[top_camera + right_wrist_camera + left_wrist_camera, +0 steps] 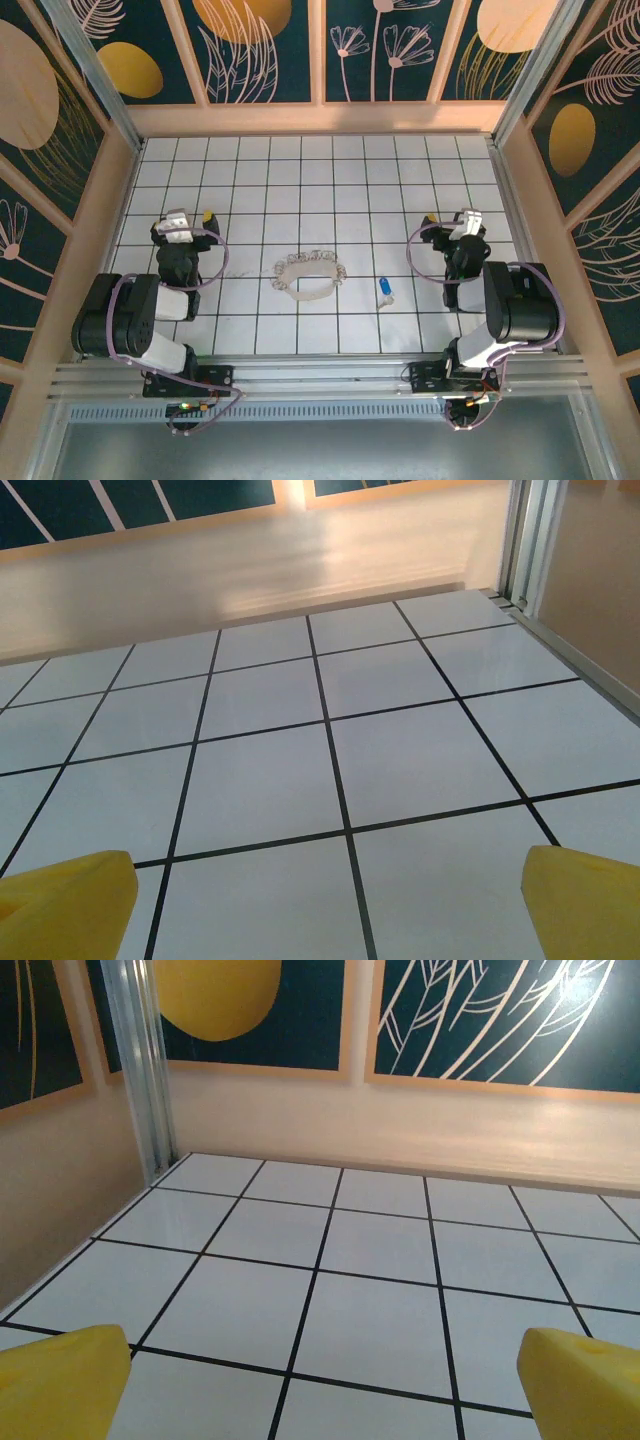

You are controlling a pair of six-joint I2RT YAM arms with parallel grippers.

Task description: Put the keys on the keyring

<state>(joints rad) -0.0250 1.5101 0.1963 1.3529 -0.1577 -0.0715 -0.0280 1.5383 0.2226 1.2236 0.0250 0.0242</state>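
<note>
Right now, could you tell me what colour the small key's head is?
Bright blue; the key shows best in the top external view.

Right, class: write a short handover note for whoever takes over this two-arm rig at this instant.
Left pincer: open, empty, on the left of the table.
Right pincer: open, empty, at the right side.
Keyring lies mid-table; the blue-headed key lies just right of it, apart from it.
Done: nothing yet.
Left: grasp the key and thread it onto the keyring.
</note>
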